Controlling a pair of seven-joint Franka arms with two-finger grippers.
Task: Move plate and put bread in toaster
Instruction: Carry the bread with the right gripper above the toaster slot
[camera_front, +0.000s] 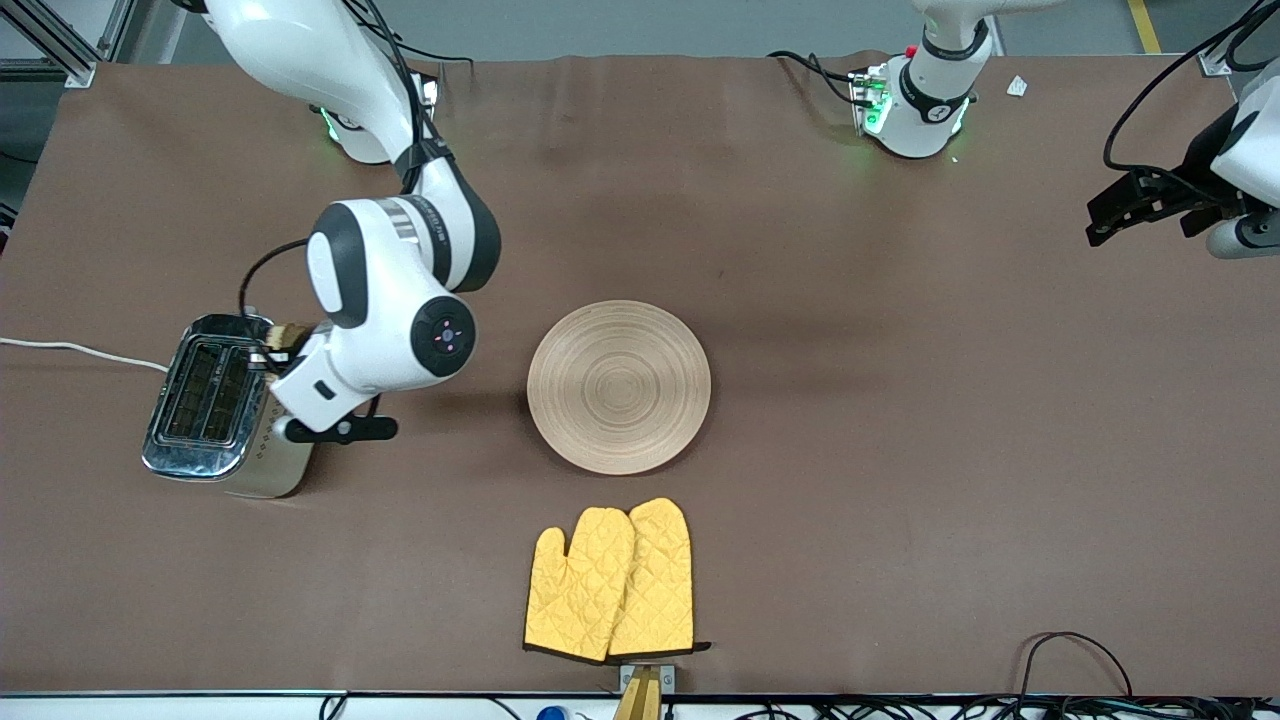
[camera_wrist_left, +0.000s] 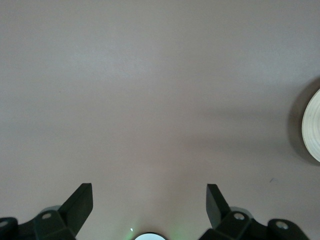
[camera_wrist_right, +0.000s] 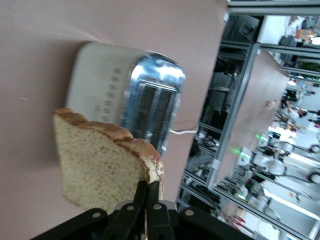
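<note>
Right gripper clamps speckled bread over chrome-topped toaster; left gripper spread, waiting.

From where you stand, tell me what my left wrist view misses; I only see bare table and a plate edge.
Observer: The right gripper is shut on the bread, held over the toaster.
Operator: Say whether the slots are free.
Observer: Both slots look empty in the right wrist view.
Operator: Report the plate.
Observer: The plate is bare, mid-table, with yellow mitts nearer the front camera.
Operator: Place my gripper.
Observer: The left gripper waits open at the left arm's end.
</note>
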